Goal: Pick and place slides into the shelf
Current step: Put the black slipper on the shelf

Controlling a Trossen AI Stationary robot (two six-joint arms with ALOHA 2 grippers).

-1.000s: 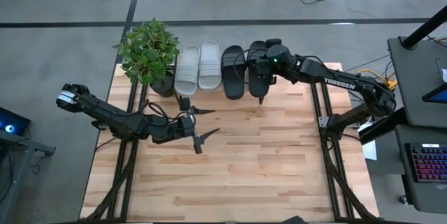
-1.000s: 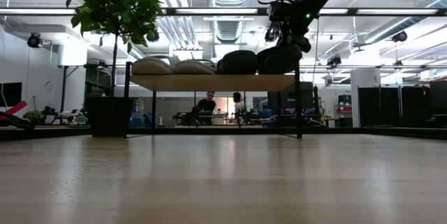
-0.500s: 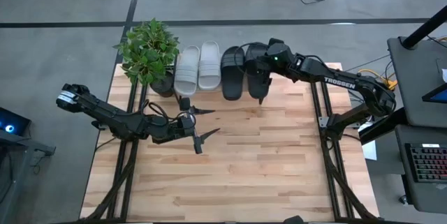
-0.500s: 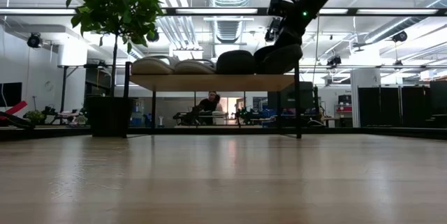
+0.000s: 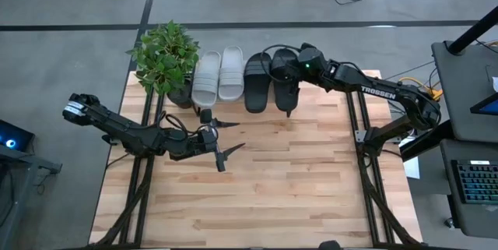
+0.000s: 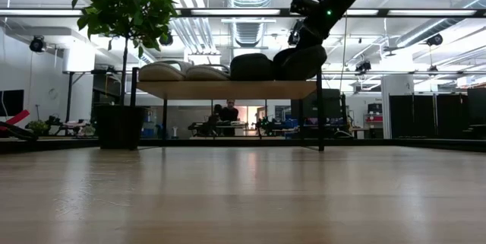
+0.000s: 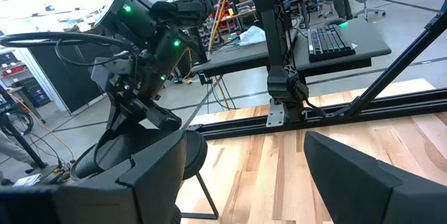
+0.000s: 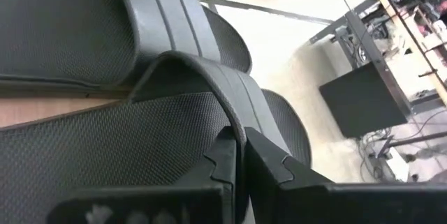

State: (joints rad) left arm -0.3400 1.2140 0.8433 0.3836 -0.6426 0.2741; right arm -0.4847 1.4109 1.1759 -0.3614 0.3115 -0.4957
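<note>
The shelf (image 5: 233, 98) top was filled edge to edge by four slides (image 5: 258, 83), with a potted plant (image 5: 165, 57) crowding its left end. Beneath the board, between the thin legs, the space looked open, as far as the low view showed. The tabletop (image 5: 296, 180) in front lay open.

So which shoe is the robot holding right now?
Find the plant at the table's far edge; the shelf beside it carries four slides in a row. The held one is the black slide at the end farthest from the plant. Only it has the right gripper pinching its strap.
</note>
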